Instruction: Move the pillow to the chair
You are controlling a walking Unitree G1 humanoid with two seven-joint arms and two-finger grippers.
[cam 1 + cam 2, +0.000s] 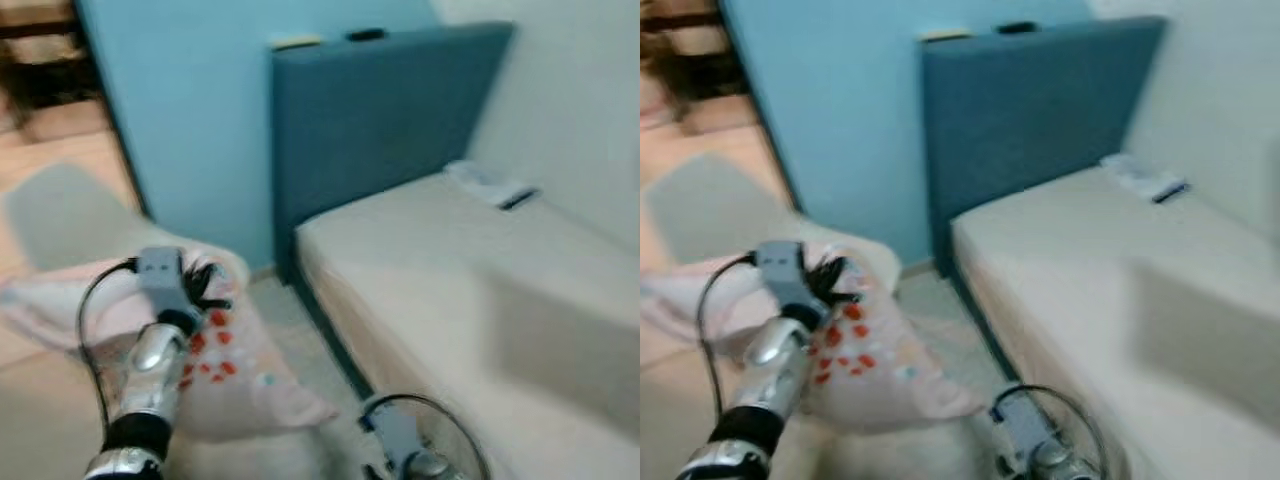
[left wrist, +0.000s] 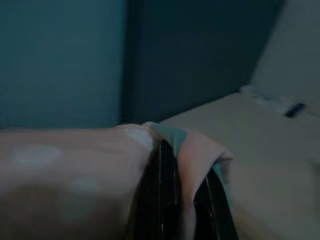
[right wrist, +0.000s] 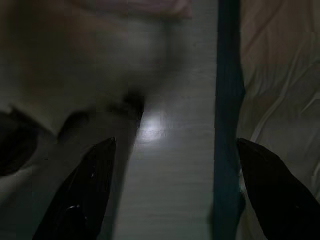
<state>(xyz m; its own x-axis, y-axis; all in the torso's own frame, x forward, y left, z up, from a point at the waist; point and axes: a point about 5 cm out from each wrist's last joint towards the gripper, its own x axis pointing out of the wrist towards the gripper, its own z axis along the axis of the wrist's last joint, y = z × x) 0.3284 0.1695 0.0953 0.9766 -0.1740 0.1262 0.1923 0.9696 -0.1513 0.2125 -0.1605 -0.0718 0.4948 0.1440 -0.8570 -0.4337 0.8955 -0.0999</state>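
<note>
Left gripper [image 2: 187, 200]: two black fingers clamped on a fold of the pillow [image 1: 230, 370], pink fabric pinched between them in the left wrist view; seen from the head camera at the pillow's upper edge, out from the headboard-side corner of the bed [image 1: 470, 300]. Pillow: pale pink, red-orange spots, slack and hanging below the grip, held off the floor [image 1: 40, 420] beside the bed's near side; its long axis cannot be told, the cloth being bunched and the picture blurred. Right gripper [image 3: 170, 200]: fingers spread wide with nothing between them, pointing down at the pale floor alongside the bed's dark blue base; its wrist sits low, just beside the bed's near edge. Bed: cream mattress, bare but for a small white-and-dark object [image 1: 495, 187], too blurred to name, lying near the headboard [image 1: 380, 120]. Headboard: dark blue, upright at the bed's far end, two small items on its top edge, not identifiable. Wall [image 1: 190, 100]: light blue, beyond the headboard. Containers: none made out. Chair: pale grey, standing near the bed, just left of the pillow and the left gripper. Judgement: the carry is in hand, the pillow already with the left arm, which is the nearer; the coming move turns on laying the pillow on the chair, close by the left gripper.
</note>
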